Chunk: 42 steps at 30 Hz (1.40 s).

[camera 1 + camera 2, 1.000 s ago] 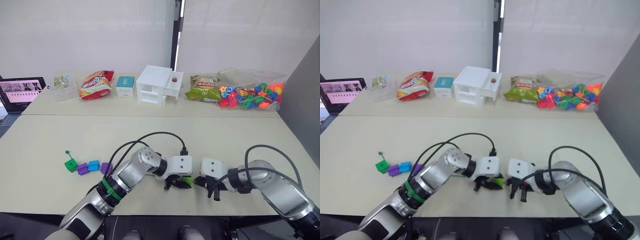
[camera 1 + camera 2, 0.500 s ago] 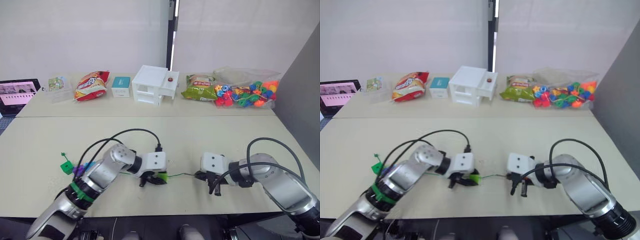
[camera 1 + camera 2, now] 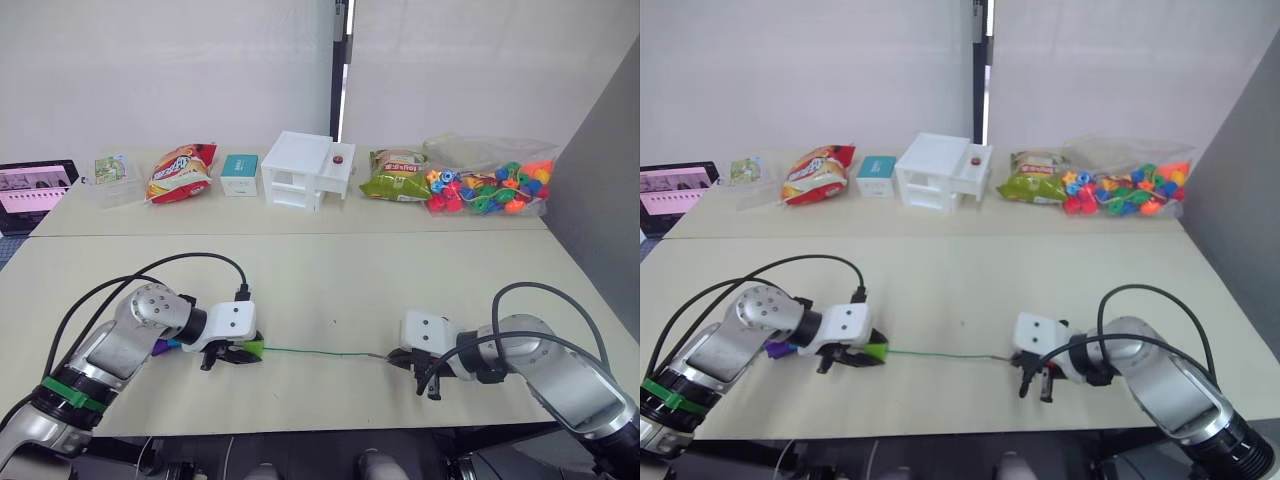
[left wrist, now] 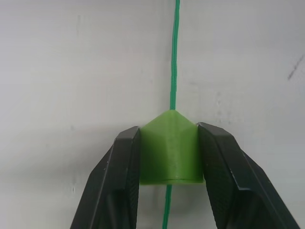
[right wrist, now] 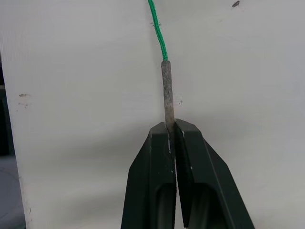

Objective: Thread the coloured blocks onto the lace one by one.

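Left gripper (image 4: 169, 157): low over the near table (image 3: 330, 285), on the robot's left; its two black fingers are clamped on the light green block (image 4: 170, 148), one on each side.
Light green block: already on the lace (image 3: 315, 351); the cord enters one face and leaves the opposite one.
Lace: a thin green line drawn straight across the table top from the block to the right gripper (image 5: 170, 128).
Right gripper: low over the table on the robot's right, well apart from the left one; fingers pressed together on the pale stiff tip (image 5: 167, 90), which sticks out past them.
Other blocks: a purple block (image 3: 777, 349) and a blue one show just behind the left gripper, beside its arm; the rest are hidden by the arm, so their order cannot be told.
Far table (image 3: 200, 212), with a laptop beyond its left edge: red snack bag (image 3: 180, 171), small teal box (image 3: 240, 173), white drawer unit (image 3: 305, 170), green snack bag (image 3: 396, 180), clear bag of beads (image 3: 488, 184).
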Available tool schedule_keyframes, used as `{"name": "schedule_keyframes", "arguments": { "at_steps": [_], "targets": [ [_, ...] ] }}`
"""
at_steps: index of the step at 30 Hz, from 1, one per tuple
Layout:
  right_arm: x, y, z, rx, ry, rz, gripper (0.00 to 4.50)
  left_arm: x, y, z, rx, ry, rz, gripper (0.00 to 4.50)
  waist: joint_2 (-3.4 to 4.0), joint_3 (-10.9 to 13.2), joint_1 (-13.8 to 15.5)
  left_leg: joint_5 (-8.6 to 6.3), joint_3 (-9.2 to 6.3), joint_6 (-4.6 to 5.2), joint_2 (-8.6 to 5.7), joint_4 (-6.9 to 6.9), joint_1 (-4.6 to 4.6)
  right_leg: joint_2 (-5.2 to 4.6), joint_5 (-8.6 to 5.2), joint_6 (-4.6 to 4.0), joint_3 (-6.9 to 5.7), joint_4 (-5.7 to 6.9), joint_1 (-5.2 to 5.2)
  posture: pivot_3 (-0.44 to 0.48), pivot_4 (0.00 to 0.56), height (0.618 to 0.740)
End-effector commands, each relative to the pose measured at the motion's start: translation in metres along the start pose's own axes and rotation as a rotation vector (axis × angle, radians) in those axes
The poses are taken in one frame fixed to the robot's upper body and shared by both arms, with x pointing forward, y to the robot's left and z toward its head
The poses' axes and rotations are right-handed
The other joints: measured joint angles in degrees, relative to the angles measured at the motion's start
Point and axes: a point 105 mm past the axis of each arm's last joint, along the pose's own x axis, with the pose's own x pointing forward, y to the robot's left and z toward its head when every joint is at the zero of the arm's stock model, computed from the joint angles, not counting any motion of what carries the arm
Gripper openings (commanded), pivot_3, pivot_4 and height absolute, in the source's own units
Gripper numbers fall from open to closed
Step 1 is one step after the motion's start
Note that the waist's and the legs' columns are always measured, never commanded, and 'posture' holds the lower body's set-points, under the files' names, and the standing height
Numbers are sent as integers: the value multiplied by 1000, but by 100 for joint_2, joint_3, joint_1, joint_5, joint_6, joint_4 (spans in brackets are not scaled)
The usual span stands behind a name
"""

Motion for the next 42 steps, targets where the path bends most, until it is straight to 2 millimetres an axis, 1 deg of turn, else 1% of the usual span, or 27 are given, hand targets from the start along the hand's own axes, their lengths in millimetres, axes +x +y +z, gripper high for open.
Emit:
{"name": "schedule_keyframes", "arguments": {
  "at_steps": [1, 3, 5, 7, 9, 13, 18, 21, 22, 26, 29, 31, 32, 35, 37, 39, 42],
  "targets": [
    [-5, -3, 3, -25, 1, -23, 0, -2, -12, -41, -90, 139, -28, 1303, 5, -2, 0, 0, 1, 0, 0, 0, 2, 0, 0, 0, 0, 0, 2, 0, 150, 740],
    [-6, -2, 2, -24, 4, -23, 0, -6, -13, -46, -92, 157, -27, 1303, 7, -2, -3, 0, 1, 0, 0, 0, 4, 0, 0, 0, 0, 2, 3, 0, 150, 740],
    [-7, -2, 2, -22, 5, -24, 0, -13, -15, -57, -98, 201, -25, 1303, 10, -3, -8, 0, 1, 0, 1, 0, 6, 1, 0, -1, 0, 4, 3, 0, 150, 740],
    [-8, -1, 1, -20, 7, -25, 0, -19, -16, -64, -106, 222, -24, 1303, 18, -3, -20, 0, 2, 0, 1, -3, 10, 1, 0, -1, 2, 5, 3, 0, 150, 740],
    [-12, -5, -4, -14, 23, -40, 0, -23, -16, -69, -111, 228, -18, 1303, 24, -4, -23, 0, 5, 0, 2, -6, 14, 2, -1, -2, 2, 6, 5, 0, 150, 740],
    [-19, -14, -13, -9, 56, -76, 0, -25, -16, -70, -105, 223, -19, 1302, 42, -3, -22, 0, 8, 0, 1, -6, 15, 1, -1, -3, 4, 6, 5, 0, 150, 740],
    [-24, -17, -25, 1, 105, -90, 0, -26, -17, -71, -117, 217, -30, 1302, 56, -6, -19, 0, 9, 1, 1, -7, 16, 1, -1, -3, 5, 6, 6, 0, 150, 740],
    [-26, -16, -31, 3, 128, -83, 0, -25, -17, -71, -116, 216, -30, 1302, 59, -7, -17, 0, 11, 1, 1, -7, 15, 1, -1, -3, 6, 5, 6, 0, 150, 740],
    [-26, -16, -30, 5, 121, -85, 0, -25, -17, -71, -116, 214, -29, 1302, 60, -8, -18, 0, 12, 1, 1, -7, 16, 1, -1, -3, 7, 6, 6, 0, 150, 740],
    [-15, -7, -6, -1, 18, -54, 0, -22, -18, -71, -123, 200, -26, 1302, 62, -9, -28, 0, 12, 1, 2, -8, 17, 2, -1, -3, 7, 7, 6, 0, 150, 740],
    [-8, -7, 2, 10, 1, -59, 0, -21, -17, -56, -152, 128, -23, 1302, 70, -7, -36, -1, 12, 1, 2, -8, 16, 2, -1, -3, 8, 7, 6, 0, 150, 740],
    [-3, -4, 3, 26, -2, -56, 0, -22, -17, -50, -136, 124, -31, 2341, 70, -7, -30, 0, 12, 1, 1, -7, 13, 2, -1, -3, 8, 7, 5, 0, 150, 740],
    [-1, -3, 4, 30, 0, -56, 0, -24, -16, -49, -124, 131, -31, 2591, 70, -7, -20, -1, 12, 1, 2, -7, 12, 2, -1, -3, 7, 6, 4, 0, 150, 740],
    [4, -3, 4, 50, -5, -67, 0, -31, -11, -46, -84, 196, -7, 3632, 69, -6, -12, -1, 10, 1, 1, -8, 2, 1, -2, -2, 6, 3, -4, 0, 150, 740],
    [7, -2, 7, 62, -15, -73, 0, -35, -10, -34, -106, 175, -19, 4244, 69, -5, -15, -1, 10, 2, 0, -8, -2, 1, -2, -2, 6, 3, -7, 0, 150, 740],
    [10, -3, 8, 75, -22, -82, 0, -42, -3, -20, -91, 171, -13, 4244, 54, 5, -9, -2, 10, 3, 0, -8, -9, 1, -2, -2, 6, 3, -13, 0, 150, 740],
    [14, -3, 11, 88, -39, -92, 0, -52, 7, -14, -77, 241, -1, 4244, 29, 19, 11, -1, 4, 2, 1, 0, -31, 2, -2, -2, 1, 3, -26, 0, 150, 740]
  ]
}}
